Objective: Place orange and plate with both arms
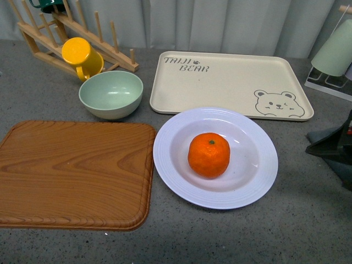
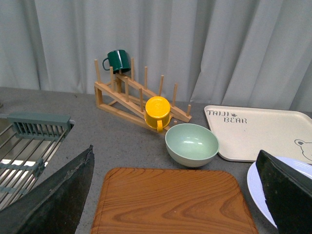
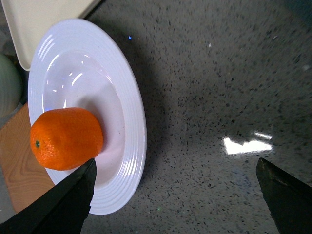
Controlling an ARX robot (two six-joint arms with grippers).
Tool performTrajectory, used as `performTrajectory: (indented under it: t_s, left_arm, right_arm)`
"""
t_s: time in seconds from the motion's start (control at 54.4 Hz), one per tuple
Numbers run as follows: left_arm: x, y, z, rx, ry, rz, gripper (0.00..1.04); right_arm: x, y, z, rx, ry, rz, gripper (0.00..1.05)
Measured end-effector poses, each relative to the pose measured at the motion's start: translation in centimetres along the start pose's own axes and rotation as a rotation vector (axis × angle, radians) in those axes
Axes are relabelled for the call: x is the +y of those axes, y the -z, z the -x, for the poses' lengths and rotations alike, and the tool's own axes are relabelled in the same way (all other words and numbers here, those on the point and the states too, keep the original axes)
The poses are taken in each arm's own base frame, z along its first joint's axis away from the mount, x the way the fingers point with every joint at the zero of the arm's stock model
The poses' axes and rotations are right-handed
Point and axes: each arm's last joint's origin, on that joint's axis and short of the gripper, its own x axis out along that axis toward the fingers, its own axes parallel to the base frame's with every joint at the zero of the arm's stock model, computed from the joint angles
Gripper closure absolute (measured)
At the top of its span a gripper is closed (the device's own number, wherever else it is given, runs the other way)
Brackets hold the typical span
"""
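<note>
The orange (image 1: pixel 209 154) sits in the middle of the white ridged plate (image 1: pixel 258 181) on the grey counter, in front of the cream bear tray. In the right wrist view the orange (image 3: pixel 66 138) lies in the plate (image 3: pixel 134 126) beside one finger. My right gripper (image 3: pixel 178 200) is open and empty over bare counter to the right of the plate; it shows dark at the right edge of the front view (image 1: pixel 333 148). My left gripper (image 2: pixel 180 195) is open and empty above the wooden board; the plate's edge (image 2: pixel 253 187) shows beside one finger.
A wooden board (image 1: pixel 74 173) lies left of the plate. A pale green bowl (image 1: pixel 111 94) and a yellow mug (image 1: pixel 81 56) on a wooden rack (image 1: pixel 104 41) stand behind it. The cream bear tray (image 1: pixel 231 82) lies behind the plate. A sink rack (image 2: pixel 29 146) is at far left.
</note>
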Motion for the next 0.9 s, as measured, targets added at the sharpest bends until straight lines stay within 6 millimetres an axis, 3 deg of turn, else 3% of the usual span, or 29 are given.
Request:
performTrajectory:
  t_s: [0.497,0.902]
  left_arm:
    - [0.0,0.0,0.0,0.000,0.000,0.000,0.06]
    - [0.0,0.0,0.0,0.000,0.000,0.000,0.06]
  right_arm:
    - [1.0,-2.0,-6.9,0.180,-0.203,-0.167,0.09]
    - [1.9,-1.9,-9.1,0.221,-0.252,-0.122,0.09]
